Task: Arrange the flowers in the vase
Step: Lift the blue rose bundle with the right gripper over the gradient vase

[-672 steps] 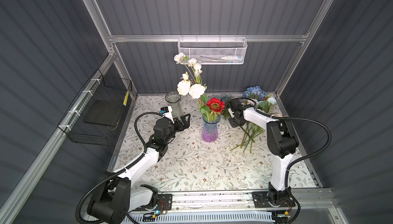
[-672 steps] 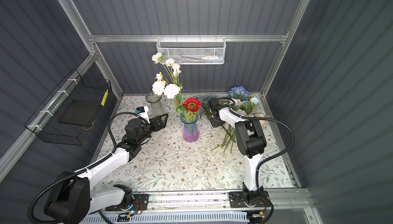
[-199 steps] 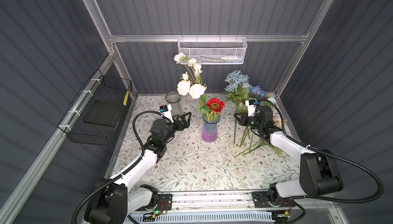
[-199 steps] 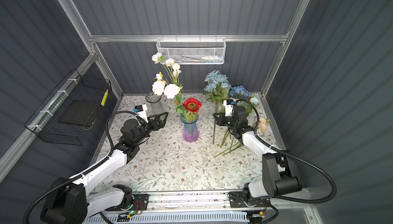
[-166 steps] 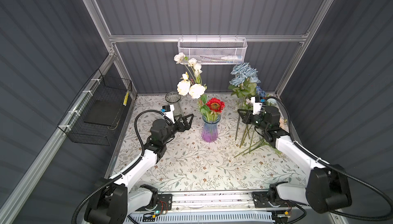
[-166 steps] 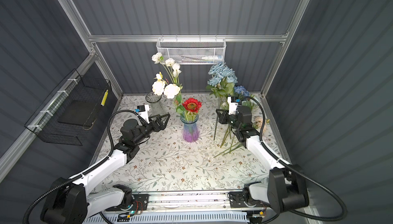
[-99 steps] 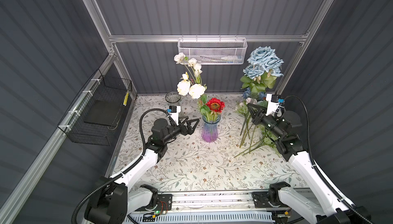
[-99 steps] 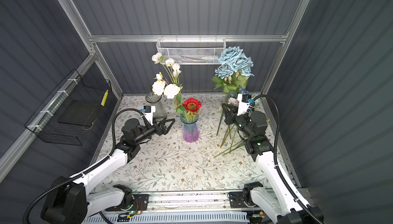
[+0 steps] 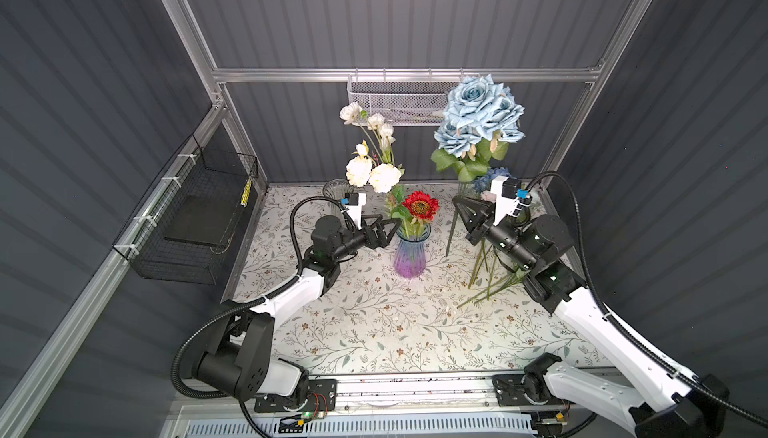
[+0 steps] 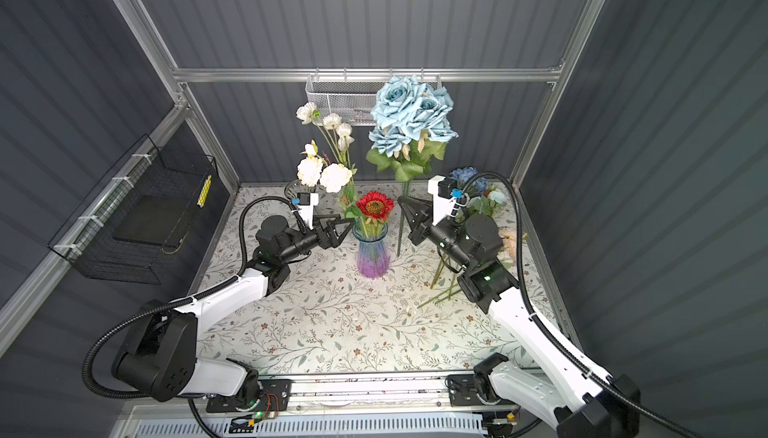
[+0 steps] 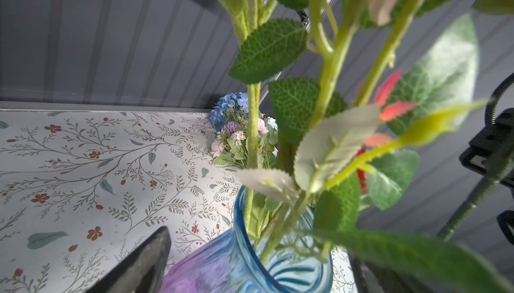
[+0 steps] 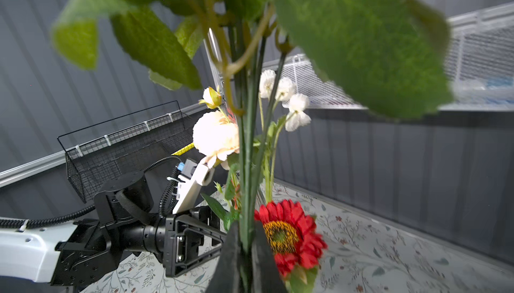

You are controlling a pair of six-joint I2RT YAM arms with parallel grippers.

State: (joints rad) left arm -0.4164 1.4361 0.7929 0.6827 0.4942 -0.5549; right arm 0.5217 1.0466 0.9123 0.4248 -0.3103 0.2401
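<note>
From my station I saw the right pincer (image 9: 456, 203) clamped tight on the dark green stems of the blue rose bunch (image 9: 478, 115). The right wrist view confirmed it, with both fingers (image 12: 229, 261) pressed against the stems and no gap between them. The bunch stood upright in the air, its heads high over the far half of the table (image 9: 374, 323), between the vase (image 9: 409, 257) and the right edge. The stem ends hung just to the right of the vase, apart from it. I could not tell whether they touched the cloth.

The vase, blue at the neck and purple at the belly, stood upright about midway between the left and right edges, nearer the far edge than the near one. In it stood a red daisy (image 9: 420, 206) and taller white and cream blooms (image 9: 374, 174) that leaned toward the far left corner.

The left pincer (image 9: 392, 230) was spread wide at the height of the vase's neck, on its left side. In the left wrist view one finger (image 11: 139, 263) showed beside the neck, clear of the glass, and the pincer held nothing.

The loose flowers (image 9: 486, 278) lay by the right edge with their stems pointing toward the near side. The blue hydrangea (image 10: 467, 174) sat in the far right corner. A clear glass vase (image 9: 334, 188) stood at the far edge toward the left corner, behind the left arm.
</note>
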